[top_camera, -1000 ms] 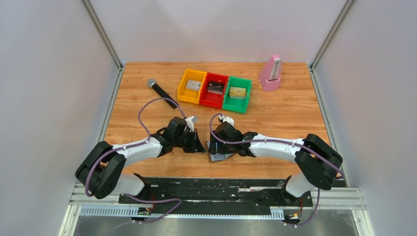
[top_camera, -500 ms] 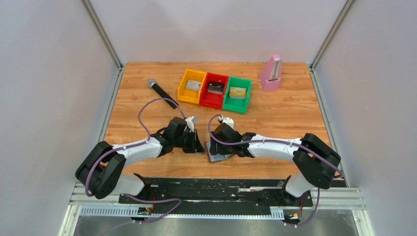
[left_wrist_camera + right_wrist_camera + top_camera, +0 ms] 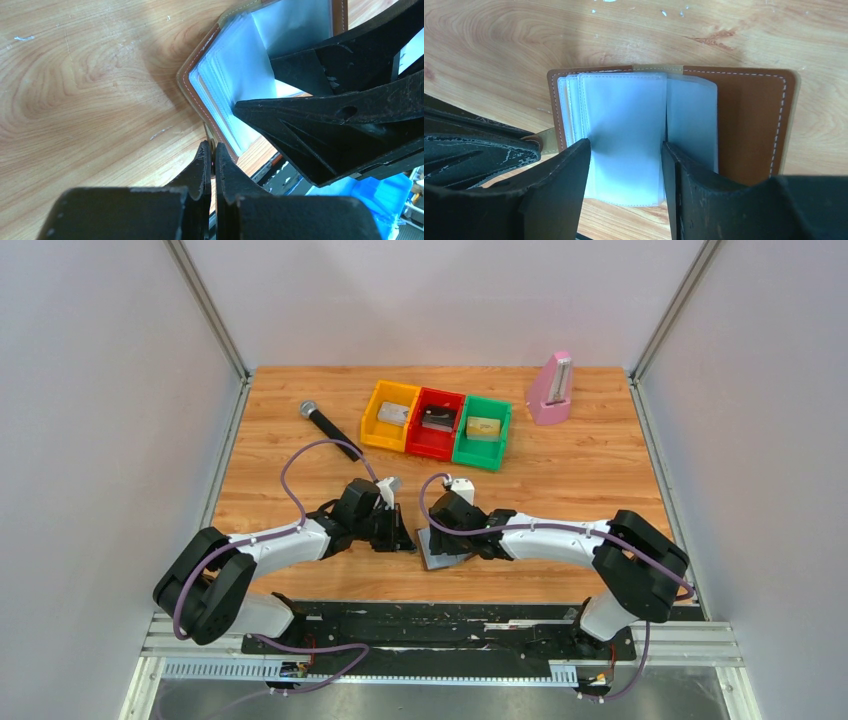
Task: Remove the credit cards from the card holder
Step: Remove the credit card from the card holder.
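The card holder (image 3: pixel 441 558) lies open on the table near the front edge, between my two grippers. Its brown leather rim and clear bluish sleeves show in the left wrist view (image 3: pixel 227 85) and the right wrist view (image 3: pixel 749 120). No card shows in the sleeves. My left gripper (image 3: pixel 409 540) is shut on the holder's closure strap (image 3: pixel 548 141) at its left edge (image 3: pixel 212 152). My right gripper (image 3: pixel 442 538) is open, with one raised sleeve (image 3: pixel 624 130) between its fingers (image 3: pixel 625 146).
Yellow (image 3: pixel 389 415), red (image 3: pixel 435 422) and green (image 3: pixel 482 430) bins stand in a row at the back, each with a card in it. A black microphone (image 3: pixel 330 425) lies to the left of them. A pink metronome (image 3: pixel 552 388) stands at the back right.
My right gripper has edged slightly to the left over the open card holder. The left arm has stayed where it was, still pinching the strap.
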`<state>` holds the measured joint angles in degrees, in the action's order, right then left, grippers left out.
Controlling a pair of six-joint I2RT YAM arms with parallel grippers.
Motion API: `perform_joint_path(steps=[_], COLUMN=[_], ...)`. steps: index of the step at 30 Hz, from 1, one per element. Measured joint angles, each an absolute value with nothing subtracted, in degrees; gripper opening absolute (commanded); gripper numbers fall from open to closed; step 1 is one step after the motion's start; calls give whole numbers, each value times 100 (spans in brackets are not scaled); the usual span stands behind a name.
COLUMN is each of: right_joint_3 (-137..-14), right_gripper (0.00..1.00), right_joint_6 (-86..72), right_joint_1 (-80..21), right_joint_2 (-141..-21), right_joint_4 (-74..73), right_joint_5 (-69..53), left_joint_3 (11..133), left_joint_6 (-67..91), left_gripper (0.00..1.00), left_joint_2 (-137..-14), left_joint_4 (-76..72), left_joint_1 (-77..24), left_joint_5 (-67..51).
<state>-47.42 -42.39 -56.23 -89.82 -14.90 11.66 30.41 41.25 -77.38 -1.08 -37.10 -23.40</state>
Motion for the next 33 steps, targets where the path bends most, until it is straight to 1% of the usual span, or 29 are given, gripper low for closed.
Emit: perform_joint_path(steps=[22, 26, 33], right_joint_3=[-4816, -4816, -4766], right_gripper=[53, 51, 50], right_joint_6=[-4348, -4442, -4790], right_joint_1=[-5655, -5645, -5290], right_joint_2=[-8750, -8665, -8289], right_joint_4=[-2445, -2679, -3422], right_joint_5=[1964, 2193, 2676], left_joint_3=[3041, 3041, 3041], left_joint_6=[4060, 4058, 4060], left_gripper=[0, 0, 0], left_joint_2=[-7738, -7738, -7732], left_joint_4=[-106, -104, -104], left_joint_1=[-3710, -3710, -3710], left_joint_5=[-2342, -2342, -2346])
